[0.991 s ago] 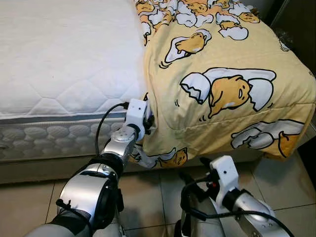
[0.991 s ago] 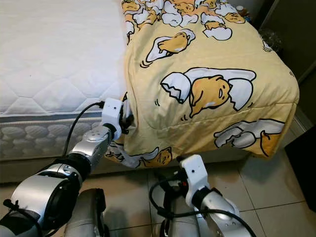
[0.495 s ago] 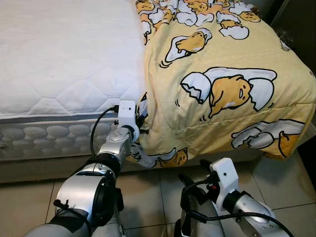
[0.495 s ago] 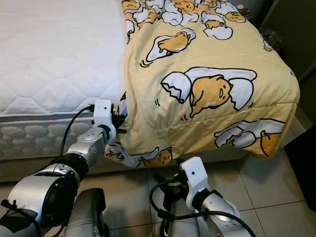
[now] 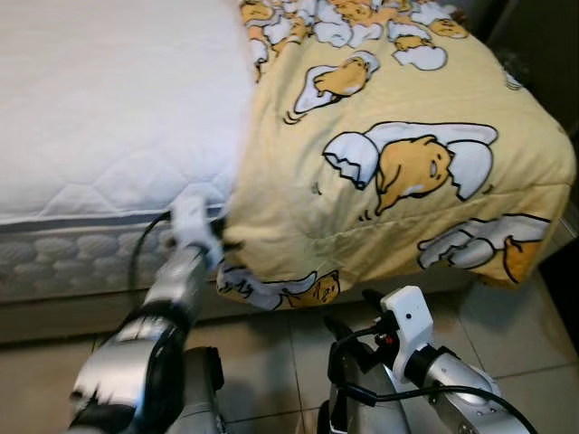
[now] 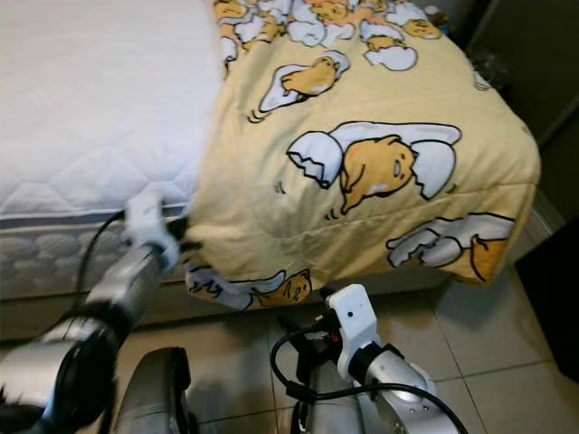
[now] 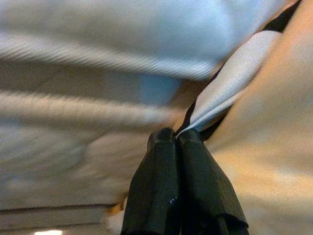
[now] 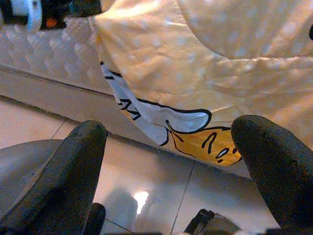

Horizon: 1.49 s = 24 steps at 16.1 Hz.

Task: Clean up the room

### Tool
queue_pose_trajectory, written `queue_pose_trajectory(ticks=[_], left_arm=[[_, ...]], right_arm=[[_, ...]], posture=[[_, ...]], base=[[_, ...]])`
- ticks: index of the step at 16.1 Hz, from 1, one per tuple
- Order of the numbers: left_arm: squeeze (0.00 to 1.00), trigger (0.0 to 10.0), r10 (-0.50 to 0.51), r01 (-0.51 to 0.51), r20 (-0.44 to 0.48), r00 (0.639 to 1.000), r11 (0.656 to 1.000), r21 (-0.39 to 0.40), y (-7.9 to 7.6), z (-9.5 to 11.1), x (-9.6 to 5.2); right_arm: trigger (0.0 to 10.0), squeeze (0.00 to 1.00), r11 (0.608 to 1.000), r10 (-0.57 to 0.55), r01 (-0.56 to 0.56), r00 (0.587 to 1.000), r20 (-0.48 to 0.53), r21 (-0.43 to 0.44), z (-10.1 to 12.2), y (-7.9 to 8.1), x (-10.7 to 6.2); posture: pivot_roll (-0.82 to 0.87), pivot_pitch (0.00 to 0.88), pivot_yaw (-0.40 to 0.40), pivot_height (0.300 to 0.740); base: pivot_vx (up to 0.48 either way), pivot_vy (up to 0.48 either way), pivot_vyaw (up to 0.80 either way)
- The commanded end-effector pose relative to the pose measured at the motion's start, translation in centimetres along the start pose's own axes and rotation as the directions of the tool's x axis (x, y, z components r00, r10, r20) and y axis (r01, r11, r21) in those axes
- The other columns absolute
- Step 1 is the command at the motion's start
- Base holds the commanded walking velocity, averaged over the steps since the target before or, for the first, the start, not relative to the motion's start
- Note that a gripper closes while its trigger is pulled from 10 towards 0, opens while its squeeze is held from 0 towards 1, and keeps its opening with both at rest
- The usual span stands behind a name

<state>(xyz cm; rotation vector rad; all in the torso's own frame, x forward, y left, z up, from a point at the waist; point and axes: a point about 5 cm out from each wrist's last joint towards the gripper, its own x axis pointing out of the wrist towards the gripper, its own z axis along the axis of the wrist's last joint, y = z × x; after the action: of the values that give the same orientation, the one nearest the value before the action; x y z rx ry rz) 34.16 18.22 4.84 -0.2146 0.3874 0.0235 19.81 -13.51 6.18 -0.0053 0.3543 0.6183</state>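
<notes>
Fingers (image 7: pixel 168 161) of the left gripper (image 7: pixel 176 139) are shown pressed together on a thin fold of the yellow blanket (image 5: pixel 398 154), a pale strip of cloth being seen to issue from between their tips in the left wrist view. The hold is judged to be taken at the blanket's hanging edge, beside the mattress (image 5: pixel 99 117), so that the cloth can be drawn across the bare white surface as part of tidying the bed. The blanket is seen heaped on the right-hand part of the bed, its lower edge draped over the side toward the tiled floor (image 5: pixel 280 353). The right gripper (image 8: pixel 168 161) is held low above the floor with its fingers spread wide and nothing between them; the blanket's drooping corner is seen ahead of them, apart and untouched.
</notes>
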Motion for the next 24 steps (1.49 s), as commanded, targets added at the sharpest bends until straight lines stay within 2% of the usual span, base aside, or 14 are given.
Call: queue_pose_trajectory(ticks=[1, 5, 7, 9, 12, 15, 16, 17, 18, 19, 20, 21, 23, 24], left_arm=[[0.0, 0.0, 0.08, -0.082, -0.079, 0.994, 0.996, -0.026, 2.2, -2.3, -0.9], [0.0, 0.0, 0.16, -0.165, -0.118, 0.98, 0.986, -0.037, 5.3, -6.5, -3.8], [0.0, 0.0, 0.182, -0.184, -0.133, 0.974, 0.983, 0.001, 6.5, -8.3, -5.5], [0.0, 0.0, 0.157, -0.152, -0.145, 0.977, 0.987, 0.045, 6.5, -9.4, -6.8], [0.0, 0.0, 0.193, -0.178, -0.126, 0.973, 0.977, 0.117, 7.1, -9.5, -7.6], [0.0, 0.0, 0.263, -0.233, -0.129, 0.956, 0.949, 0.21, 8.4, -9.5, -8.4], [0.0, 0.0, 0.254, -0.22, -0.122, 0.96, 0.946, 0.24, 7.9, -9.2, -8.1], [0.0, 0.0, 0.184, -0.164, -0.047, 0.982, 0.944, 0.288, 6.0, -7.5, -6.9], [0.0, 7.3, 0.159, -0.157, 0.023, 0.987, 0.929, 0.334, 4.9, -6.1, -6.3], [0.0, 10.0, 0.124, -0.141, 0.069, 0.99, 0.92, 0.365, 4.0, -5.0, -6.0], [0.0, 10.0, 0.058, -0.117, 0.154, 0.986, 0.903, 0.413, 2.3, -3.2, -5.5], [0.0, 10.0, 0.0, -0.111, 0.272, 0.962, 0.913, 0.393, 0.0, -0.5, -5.3], [0.0, 10.0, -0.019, -0.107, 0.312, 0.95, 0.919, 0.379, -1.5, 0.8, -5.4], [0.0, 10.0, 0.0, -0.119, 0.306, 0.952, 0.921, 0.372, -1.5, 0.6, -5.5]], right_arm=[[10.0, 0.0, 1.0, 0.008, -0.008, 1.0, -0.008, 0.003, -0.3, 0.1, 0.0], [10.0, 0.0, 1.0, 0.027, -0.027, 1.0, -0.009, 0.0, -0.3, 0.1, 0.4], [10.0, 0.0, 1.0, 0.031, -0.031, 0.999, -0.01, -0.002, -0.3, 0.1, 0.5], [10.0, 0.0, 0.999, 0.031, -0.031, 0.999, -0.009, -0.004, -0.3, 0.0, 0.6], [10.0, 0.0, 0.999, 0.035, -0.035, 0.999, -0.007, -0.004, -0.2, 0.0, 0.7], [10.0, 0.0, 0.999, 0.033, -0.033, 0.999, -0.006, -0.004, -0.3, -0.1, 0.7], [10.0, 0.0, 1.0, 0.029, -0.029, 1.0, -0.004, -0.004, -0.2, -0.2, 0.8], [10.0, 0.0, 1.0, 0.018, -0.018, 1.0, 0.003, -0.007, -0.1, -0.4, 0.9], [10.0, 0.0, 1.0, -0.007, 0.007, 1.0, 0.02, -0.013, 0.1, -0.7, 1.1], [10.0, 0.0, 0.999, -0.036, 0.036, 0.999, 0.038, -0.018, 0.4, -1.0, 1.2], [10.0, 0.0, 0.994, -0.102, 0.104, 0.992, 0.076, -0.028, 1.0, -1.8, 1.4], [10.0, 0.0, 0.978, -0.201, 0.206, 0.97, 0.138, -0.017, 2.0, -3.1, 1.5], [10.0, 0.0, 0.979, -0.201, 0.204, 0.966, 0.16, 0.0, 2.5, -3.1, 1.7], [10.0, 0.0, 0.981, -0.189, 0.192, 0.969, 0.156, -0.001, 2.3, -2.9, 1.7]], posture=[[-0.08, 0.072, -0.042, 0.591], [-0.06, 0.071, -0.05, 0.591], [-0.05, 0.068, -0.05, 0.591], [-0.05, 0.069, -0.05, 0.591], [-0.05, 0.068, -0.052, 0.591], [-0.05, 0.063, -0.05, 0.591], [-0.05, 0.06, -0.049, 0.591], [-0.05, 0.058, -0.051, 0.591], [-0.05, 0.057, -0.052, 0.591], [-0.05, 0.055, -0.053, 0.591], [-0.05, 0.054, -0.053, 0.591], [-0.05, 0.049, -0.052, 0.591], [-0.05, 0.043, -0.049, 0.591], [-0.05, 0.042, -0.048, 0.591]], base=[[0.0, 0.0, 0.0], [0.0, 0.0, 0.0], [0.0, 0.0, 0.0], [0.0, 0.0, 0.0], [0.0, 0.0, 0.0], [0.0, 0.0, 0.0], [0.0, 0.0, 0.0], [0.0, 0.0, 0.0], [0.0, 0.0, 0.0], [0.0, 0.0, 0.0], [0.0, 0.0, 0.0], [0.0, 0.0, 0.0], [0.0, 0.0, 0.0], [0.0, 0.0, 0.0]])
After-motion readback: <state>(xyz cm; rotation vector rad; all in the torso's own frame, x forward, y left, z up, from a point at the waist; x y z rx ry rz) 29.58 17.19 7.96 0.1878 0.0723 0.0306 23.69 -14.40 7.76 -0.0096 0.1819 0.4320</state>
